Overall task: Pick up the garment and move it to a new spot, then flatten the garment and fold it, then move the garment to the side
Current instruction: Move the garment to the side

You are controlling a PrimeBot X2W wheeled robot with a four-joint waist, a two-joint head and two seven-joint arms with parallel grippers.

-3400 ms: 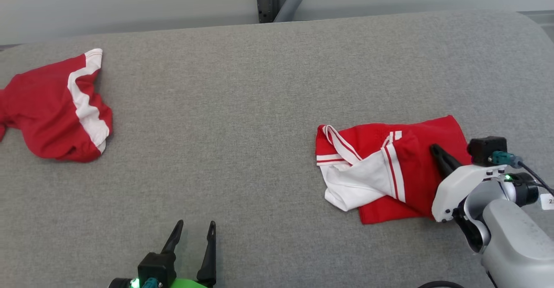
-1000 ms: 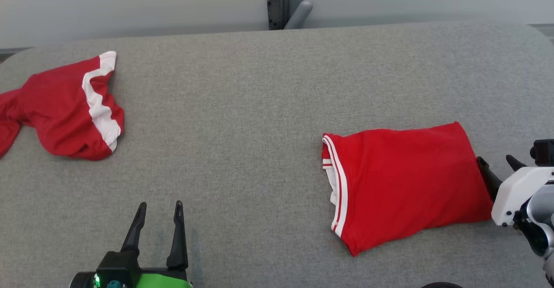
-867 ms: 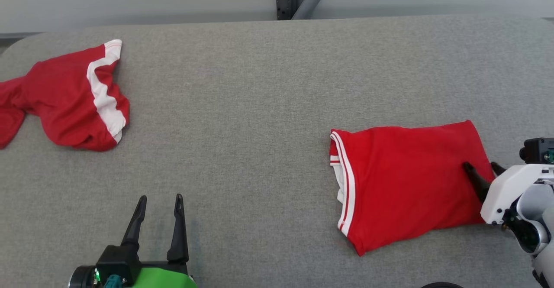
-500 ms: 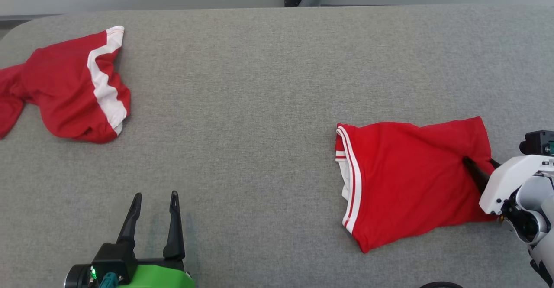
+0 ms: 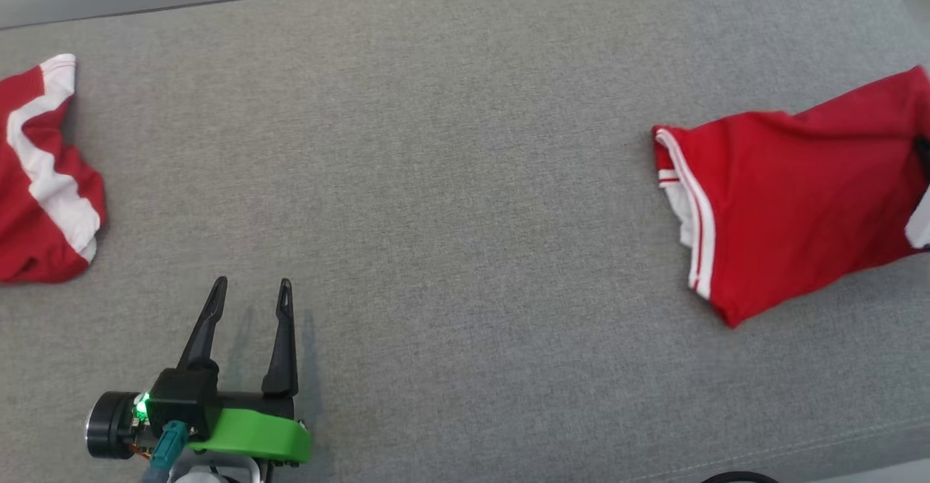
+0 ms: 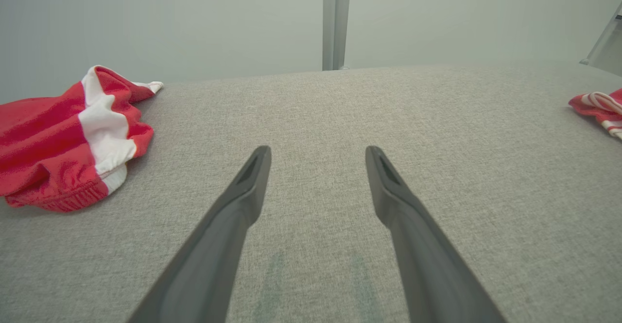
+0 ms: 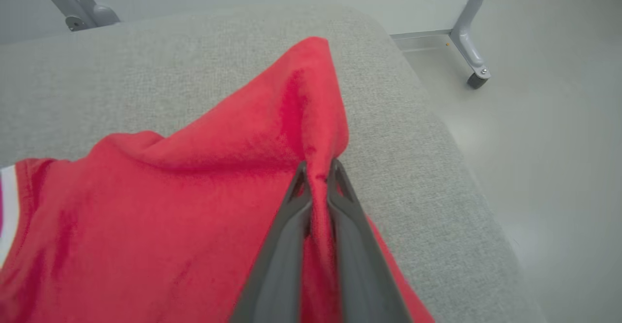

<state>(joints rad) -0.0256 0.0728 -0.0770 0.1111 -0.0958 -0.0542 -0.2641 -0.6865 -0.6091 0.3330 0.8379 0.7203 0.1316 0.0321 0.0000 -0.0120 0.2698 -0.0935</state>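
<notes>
The folded red garment (image 5: 792,192) with white-striped trim lies at the right of the grey table (image 5: 450,178), its right edge lifted. My right gripper (image 7: 318,170) is shut on a pinched fold of that red garment (image 7: 194,192), near the table's right end. A sliver of the right arm shows at the head view's right edge. Low at the left, my left gripper (image 5: 251,293) hovers open over bare table with nothing between its fingers (image 6: 252,177). The garment's trimmed corner (image 6: 597,107) peeks in at the left wrist view's right edge.
A second red and white garment (image 5: 40,178) lies crumpled at the table's left end, also seen as a red and white heap (image 6: 68,138). The table's rounded right end (image 7: 437,133) drops to a pale floor with a caster leg (image 7: 474,70). A grey post (image 6: 335,22) stands behind.
The head camera has swung, shifting the whole scene. My right gripper closed on the folded garment's right edge and has dragged it toward the table's right end, lifting that edge. The left gripper stays open.
</notes>
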